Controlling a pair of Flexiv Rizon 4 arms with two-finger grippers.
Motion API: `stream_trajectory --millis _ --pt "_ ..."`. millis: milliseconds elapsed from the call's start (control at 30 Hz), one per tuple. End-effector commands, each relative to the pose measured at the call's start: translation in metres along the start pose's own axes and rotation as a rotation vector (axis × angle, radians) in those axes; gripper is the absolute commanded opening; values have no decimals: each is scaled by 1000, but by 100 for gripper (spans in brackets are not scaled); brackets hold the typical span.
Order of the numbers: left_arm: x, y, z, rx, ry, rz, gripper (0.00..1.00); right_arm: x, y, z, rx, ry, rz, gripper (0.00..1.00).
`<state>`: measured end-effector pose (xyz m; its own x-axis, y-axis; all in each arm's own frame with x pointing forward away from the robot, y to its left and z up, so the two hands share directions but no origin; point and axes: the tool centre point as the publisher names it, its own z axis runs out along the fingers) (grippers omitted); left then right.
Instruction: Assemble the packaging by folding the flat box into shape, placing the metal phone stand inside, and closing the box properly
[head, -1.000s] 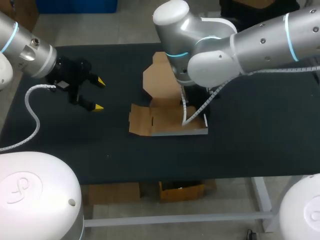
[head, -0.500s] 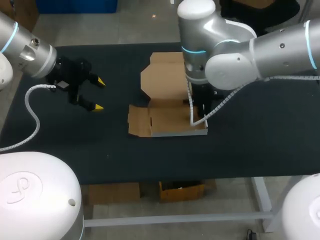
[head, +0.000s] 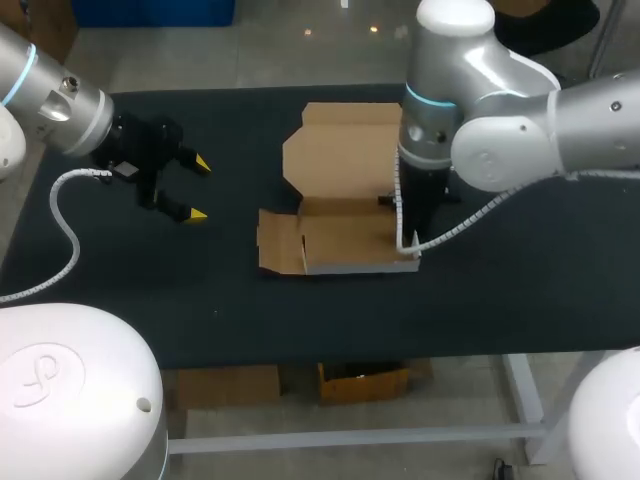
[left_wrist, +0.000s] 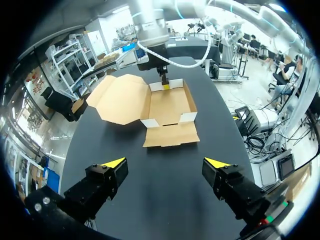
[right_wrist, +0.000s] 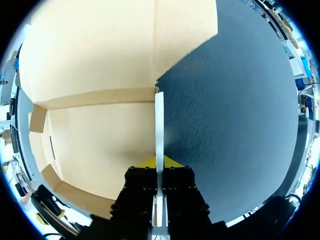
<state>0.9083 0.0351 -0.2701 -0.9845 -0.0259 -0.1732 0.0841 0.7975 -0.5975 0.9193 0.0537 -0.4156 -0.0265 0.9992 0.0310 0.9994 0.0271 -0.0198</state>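
Your right pincer (right_wrist: 159, 162) is clamped on the thin, white-edged side wall (right_wrist: 159, 125) of the cardboard box (head: 345, 240), at the box's 3 o'clock. Its fingers are nearly together, with the wall between them. The box sits in the middle of the tabletop (head: 520, 270) with its tray walls partly raised and its lid (head: 345, 150) lying open toward 12 o'clock. Your left pincer (head: 200, 188) hangs wide open and empty at the box's 9 o'clock, well apart from it. The metal phone stand is not in view. The card looks light and thin, stiff only along its creases. It will likely slide on the dark surface and buckle if pinched mid-panel. Take hold at a wall edge near a fold and brace the opposite side.
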Motion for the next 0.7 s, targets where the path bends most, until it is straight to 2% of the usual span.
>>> stream_trajectory --millis 33,133,333,700 --pt "0 0 0 -3 2 0 100 2 0 0 15 -1 -2 0" --pt "0 0 0 -3 2 0 100 4 2 0 45 -29 6 0" --pt "0 0 0 -3 2 0 100 6 3 -4 48 -79 27 0" --pt "0 0 0 -3 2 0 100 7 2 1 49 -90 45 0"
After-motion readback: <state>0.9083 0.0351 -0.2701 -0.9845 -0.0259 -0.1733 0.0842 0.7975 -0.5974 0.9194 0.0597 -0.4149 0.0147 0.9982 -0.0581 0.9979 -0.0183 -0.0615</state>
